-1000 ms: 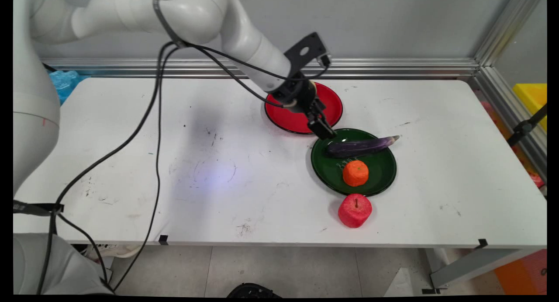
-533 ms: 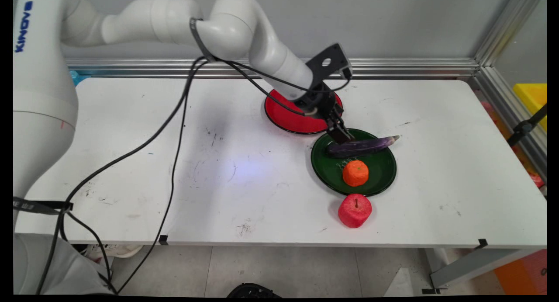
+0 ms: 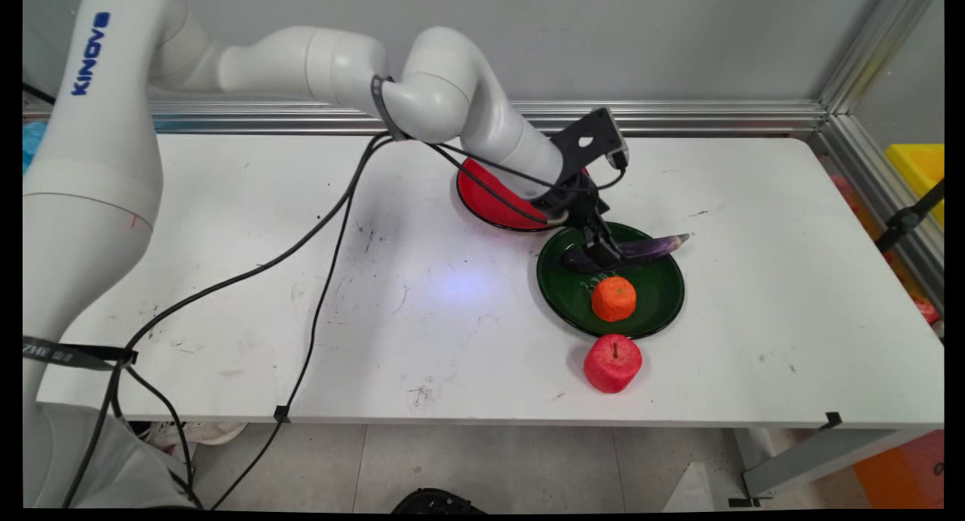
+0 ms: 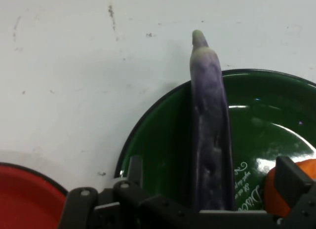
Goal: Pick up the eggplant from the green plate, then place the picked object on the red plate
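A long purple eggplant (image 3: 653,246) (image 4: 210,115) lies across the far part of a dark green plate (image 3: 660,298) (image 4: 163,155), its tip reaching past the rim. My gripper (image 3: 605,255) (image 4: 212,178) is down over the eggplant's thick end. It is open, with one finger (image 4: 134,169) on each side of the eggplant and a clear gap to each. An orange fruit (image 3: 614,298) (image 4: 309,167) sits on the same plate just nearer the camera, close to the other finger (image 4: 291,182).
A red plate (image 3: 490,200) (image 4: 24,194) lies right behind the green one, partly under the arm. A red apple (image 3: 612,363) stands on the table in front of the green plate. Black cables (image 3: 324,227) hang from the arm over the table's left half.
The gripper has moved right and down from above the red plate's edge to the green plate, and now straddles the eggplant. The fruit and plates have not moved.
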You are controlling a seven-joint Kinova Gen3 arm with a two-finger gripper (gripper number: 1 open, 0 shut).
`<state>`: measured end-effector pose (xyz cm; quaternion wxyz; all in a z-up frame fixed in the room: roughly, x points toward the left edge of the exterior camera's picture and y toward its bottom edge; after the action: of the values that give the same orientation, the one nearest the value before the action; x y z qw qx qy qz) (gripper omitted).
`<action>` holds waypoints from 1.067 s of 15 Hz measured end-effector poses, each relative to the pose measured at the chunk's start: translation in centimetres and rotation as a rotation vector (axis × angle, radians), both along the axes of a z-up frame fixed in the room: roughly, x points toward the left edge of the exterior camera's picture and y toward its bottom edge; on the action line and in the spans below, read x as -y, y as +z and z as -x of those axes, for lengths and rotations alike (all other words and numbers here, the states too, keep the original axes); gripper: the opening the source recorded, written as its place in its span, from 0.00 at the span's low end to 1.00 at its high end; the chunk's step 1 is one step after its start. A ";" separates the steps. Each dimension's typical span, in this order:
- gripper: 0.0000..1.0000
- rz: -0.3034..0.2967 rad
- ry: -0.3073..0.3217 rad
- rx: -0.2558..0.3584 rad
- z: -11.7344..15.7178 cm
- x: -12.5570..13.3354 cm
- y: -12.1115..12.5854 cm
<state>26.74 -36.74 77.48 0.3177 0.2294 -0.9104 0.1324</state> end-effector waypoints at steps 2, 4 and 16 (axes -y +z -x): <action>1.00 0.001 0.002 0.001 0.4 0.0 -0.8; 1.00 0.003 0.005 0.003 0.7 0.1 -1.5; 0.00 0.003 0.025 0.017 0.6 0.0 -3.6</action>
<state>26.19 -36.69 73.86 0.3085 0.2390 -0.9100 0.1399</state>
